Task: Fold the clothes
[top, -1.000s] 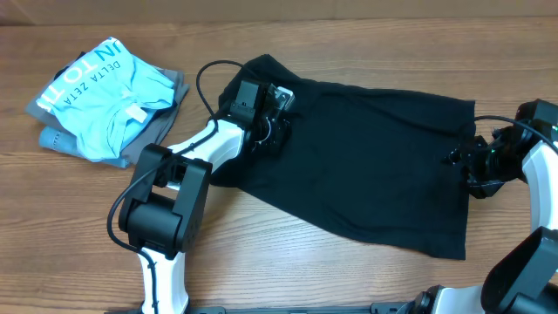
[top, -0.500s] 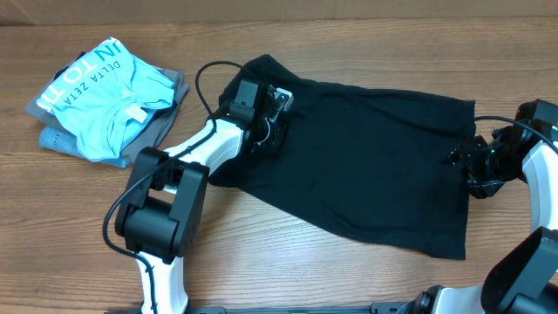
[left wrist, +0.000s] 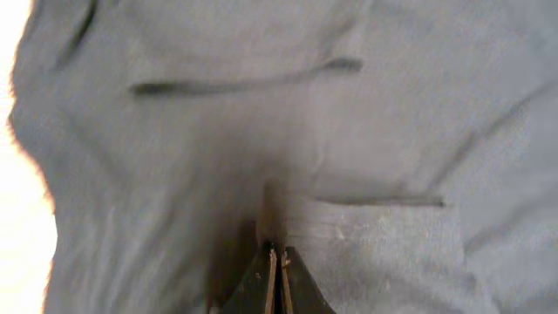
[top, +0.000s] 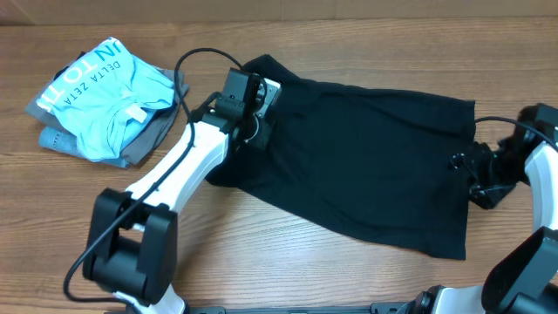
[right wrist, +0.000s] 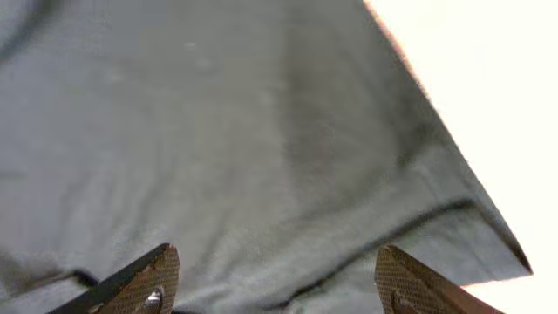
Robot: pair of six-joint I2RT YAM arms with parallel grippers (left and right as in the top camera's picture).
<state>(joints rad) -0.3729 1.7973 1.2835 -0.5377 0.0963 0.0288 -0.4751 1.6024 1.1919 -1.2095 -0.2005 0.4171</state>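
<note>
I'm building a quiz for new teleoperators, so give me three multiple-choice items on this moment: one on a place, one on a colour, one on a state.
1. Where on the table is the light blue pile?
A. Far left, apart from the spread garment.
B. On top of the spread garment.
C. Beside the right arm.

2. What colour is the spread garment?
A. White.
B. Black.
C. Red.

3. How is the right end effector?
A. Open.
B. Shut on cloth.
C. Out of view.

Key:
1 A: the overhead view shows bare wood between the pile and the garment.
2 B: it is black in the overhead view.
3 A: the right wrist view shows its fingers wide apart over the cloth.
</note>
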